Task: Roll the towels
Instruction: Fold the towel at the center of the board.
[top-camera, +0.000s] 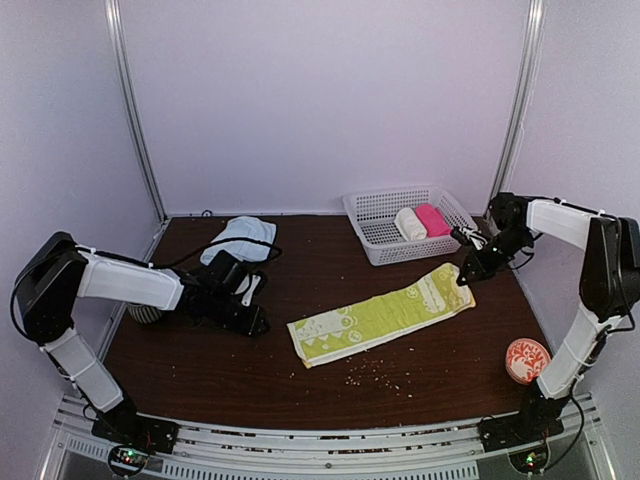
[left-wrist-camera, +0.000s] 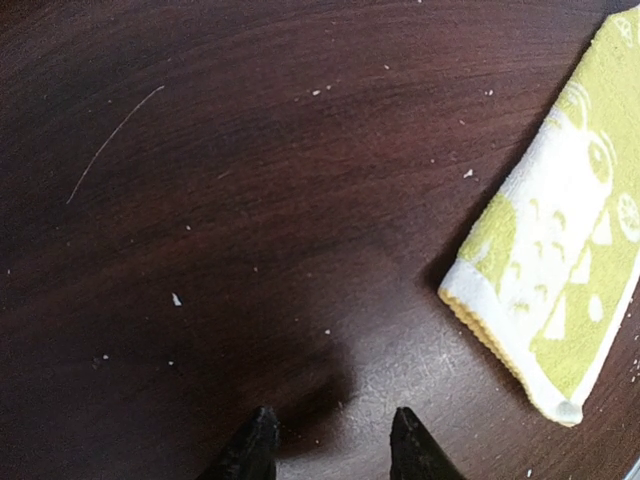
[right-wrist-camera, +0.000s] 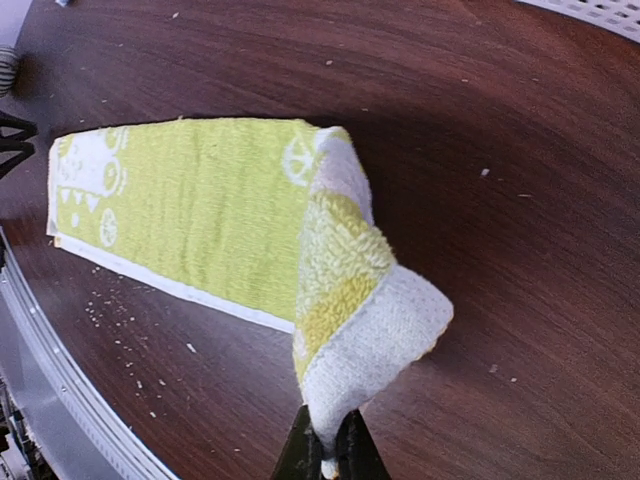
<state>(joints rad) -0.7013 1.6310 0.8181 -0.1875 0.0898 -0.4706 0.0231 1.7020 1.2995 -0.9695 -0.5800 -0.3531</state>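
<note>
- Two towels are on the dark brown wooden table (top-camera: 200, 370): one long yellow-green and white patterned cloth towel (top-camera: 380, 315) and one plain pale blue cloth towel (top-camera: 240, 238).
- The patterned towel runs as a flat diagonal strip across the middle, with its right end near the table's right edge.
- The right gripper (right-wrist-camera: 325, 455) is pinched tight on that right end, and the caught corner is lifted off the wood and folded over.
- The pale blue towel sits crumpled near the far left corner, behind the left arm.
- The left gripper (left-wrist-camera: 332, 455) hangs over bare wood with its fingers parted and nothing between them, near the patterned towel's left end but apart from it.
- One white plastic mesh basket (top-camera: 362, 212) stands at the far right and holds two rolls side by side, one cream roll (top-camera: 409, 223) and one pink roll (top-camera: 432, 219).
- One round orange-red patterned disc (top-camera: 527, 360) sits by the near right corner.
- Pale crumbs (top-camera: 375, 375) are scattered near the front edge.
</note>
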